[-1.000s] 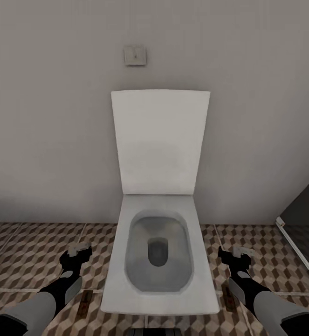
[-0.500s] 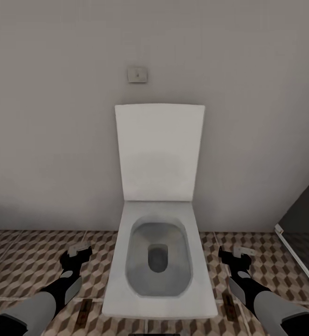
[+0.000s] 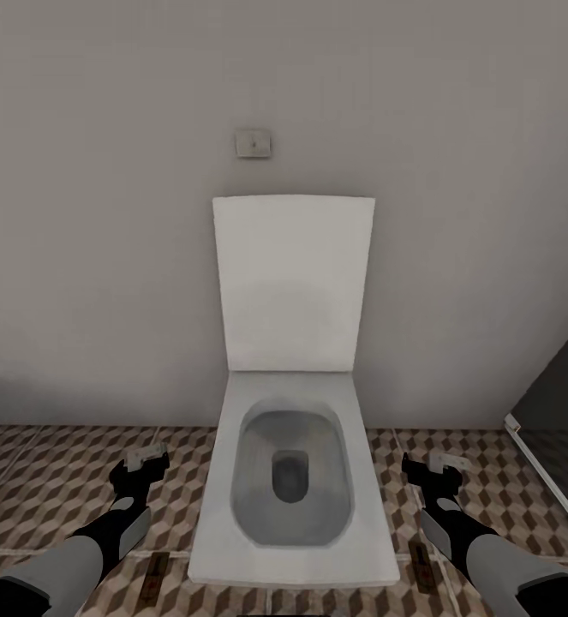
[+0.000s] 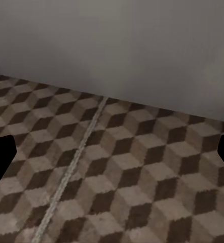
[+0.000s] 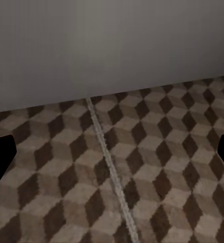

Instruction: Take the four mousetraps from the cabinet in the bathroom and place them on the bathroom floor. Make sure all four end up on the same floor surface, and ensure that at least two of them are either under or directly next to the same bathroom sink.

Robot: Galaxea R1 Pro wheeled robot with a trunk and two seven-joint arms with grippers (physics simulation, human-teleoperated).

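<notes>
The bathroom floor (image 3: 52,488), tiled in a brown, beige and white cube pattern, spreads to both sides of a white toilet. My left gripper (image 3: 145,467) hangs open and empty above the tiles left of the toilet. My right gripper (image 3: 433,470) hangs open and empty above the tiles on the other side. In the left wrist view the dark fingertips (image 4: 0,162) stand wide apart over the floor (image 4: 122,167) and a grout line. The right wrist view shows the same over its tiles (image 5: 142,162). Mousetraps, cabinet and sink are out of view.
A white toilet (image 3: 292,497) with its lid raised stands straight ahead against a grey wall, with a small flush plate (image 3: 253,143) above it. A dark panel with a white frame (image 3: 549,463) stands at the right. Small dark oblong shapes (image 3: 155,572) lie below each forearm, too unclear to name.
The whole picture has shifted: toilet and flush plate sit lower and look slightly smaller, so the camera has moved. Both arms hold the same pose.
</notes>
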